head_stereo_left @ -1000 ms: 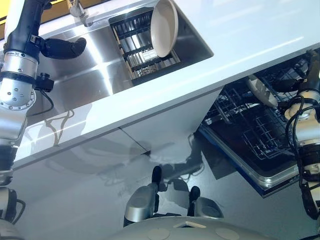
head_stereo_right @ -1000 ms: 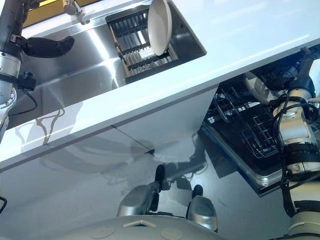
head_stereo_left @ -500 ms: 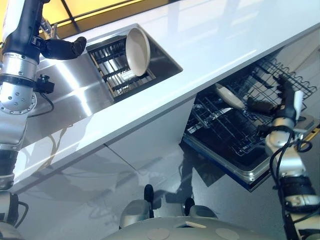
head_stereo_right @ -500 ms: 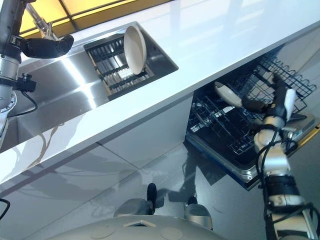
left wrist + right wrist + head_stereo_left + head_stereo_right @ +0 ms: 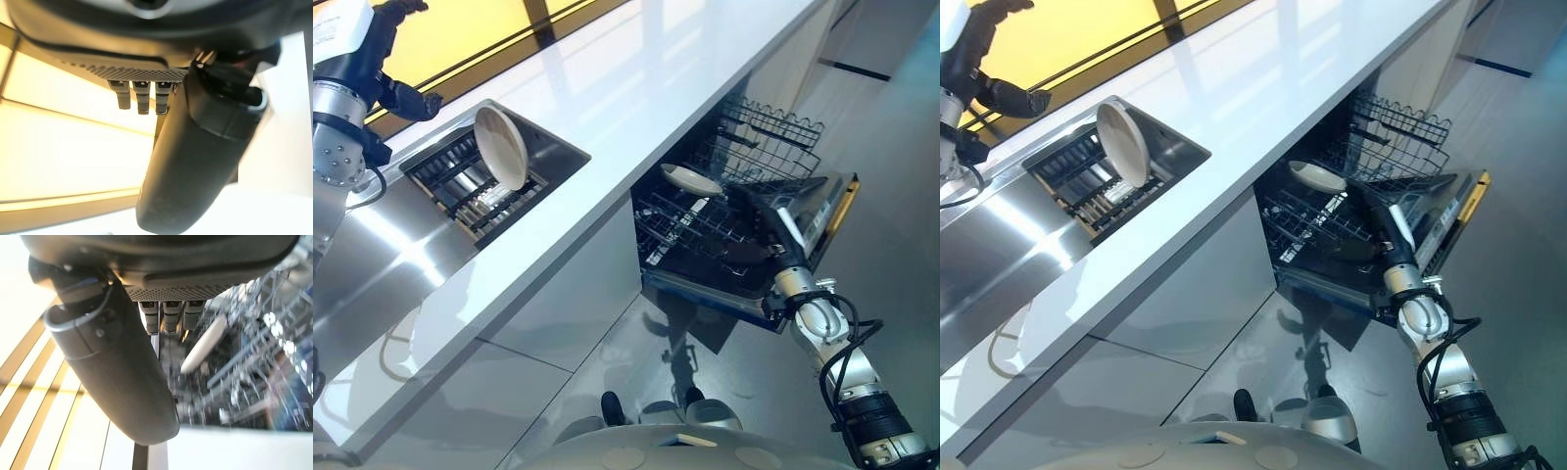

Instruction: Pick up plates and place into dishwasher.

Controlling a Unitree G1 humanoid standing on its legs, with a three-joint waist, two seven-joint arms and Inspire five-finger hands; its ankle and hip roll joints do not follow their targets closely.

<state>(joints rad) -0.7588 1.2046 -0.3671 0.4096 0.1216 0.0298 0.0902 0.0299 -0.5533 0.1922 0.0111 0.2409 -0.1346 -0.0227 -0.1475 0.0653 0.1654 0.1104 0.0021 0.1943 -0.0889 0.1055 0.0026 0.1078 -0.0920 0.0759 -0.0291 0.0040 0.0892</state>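
- The whole head view has swung since a second ago, so the sink (image 5: pixel 372 245) now sits at the far left and the open dishwasher (image 5: pixel 744 235) lies near the middle; this is the camera turning, not the things moving.
- A second ago the right hand (image 5: pixel 754 211) was up by the rim of the plate in the rack (image 5: pixel 691 179). Now it hangs over the lower rack (image 5: pixel 705 230), apart from that plate, which stands free in the wires.
- Its fingers point toward the plate. They look straight and hold nothing, with the thumb (image 5: pixel 117 362) out to one side in the right wrist view.
- That plate is tilted steeply, nearly on edge. Its long axis runs roughly from the back of the dishwasher out toward its door, and its pale underside shows in the right wrist view (image 5: pixel 204 343).
- The tall wire rack (image 5: pixel 769 132) stands to its far side, out from under the counter.
- The second plate (image 5: pixel 501 147) stands on edge in the dark drying rack (image 5: pixel 475 191) inside the sink, as before, leaning back a little with its hollow face turned toward the white surface (image 5: pixel 636 88).
- The left hand (image 5: pixel 399 93) is raised over the far end of the sink, well apart from that plate. It holds nothing, and its fingers are nearly fully open.
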